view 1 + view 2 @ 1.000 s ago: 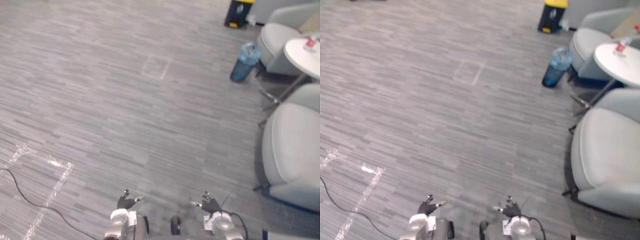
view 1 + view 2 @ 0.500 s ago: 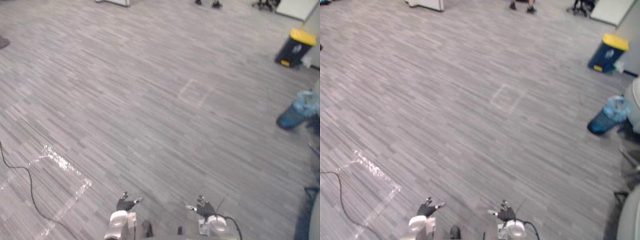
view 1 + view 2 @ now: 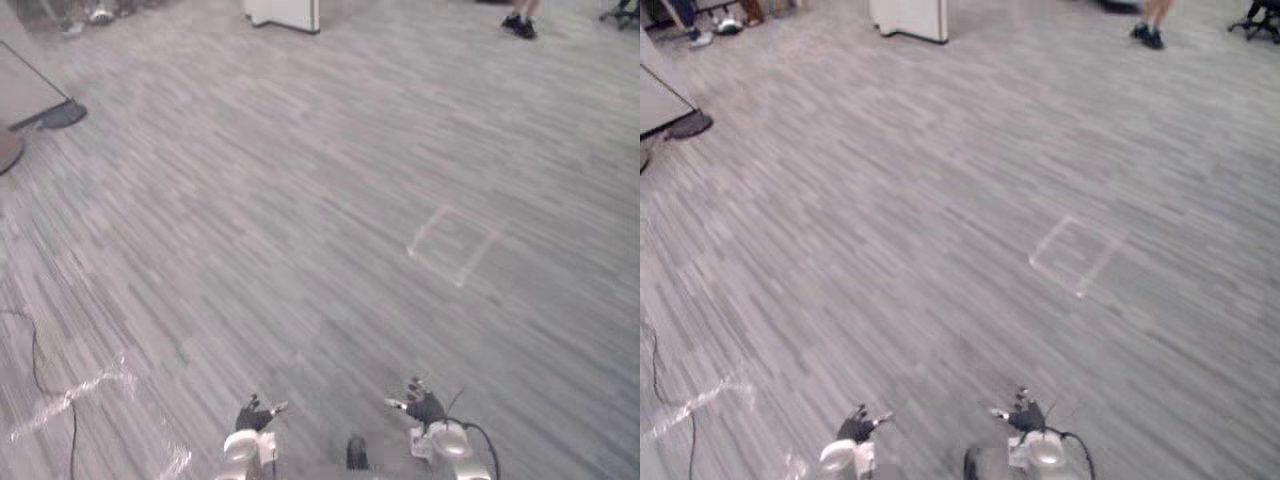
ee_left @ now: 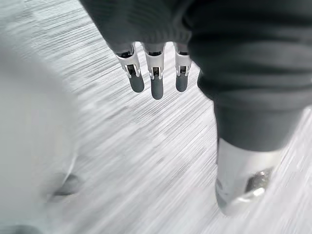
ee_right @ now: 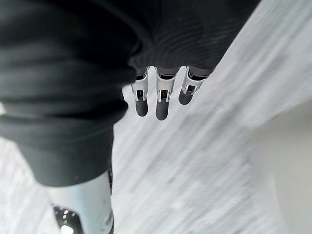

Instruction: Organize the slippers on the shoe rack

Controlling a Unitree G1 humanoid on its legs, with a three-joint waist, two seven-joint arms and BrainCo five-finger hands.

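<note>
With fingers slack and empty, left hand (image 3: pixel 255 413) and right hand (image 3: pixel 424 408) hang over the floor (image 3: pixel 300 200); where slippers and shoe rack lie cannot be told, so misdirected walking risks striking the person's shoes (image 3: pixel 520 25).

The left hand (image 3: pixel 854 428) and the right hand (image 3: pixel 1025 416) are hanging low over the grey floor (image 3: pixel 870 200), well apart, with fingers spread. A tape square (image 3: pixel 1075 256) is lying on the floor beyond the right hand. Far off, a white cabinet (image 3: pixel 910 17) is standing, and a person's dark shoes (image 3: pixel 1148 36) are showing to its right.
</note>
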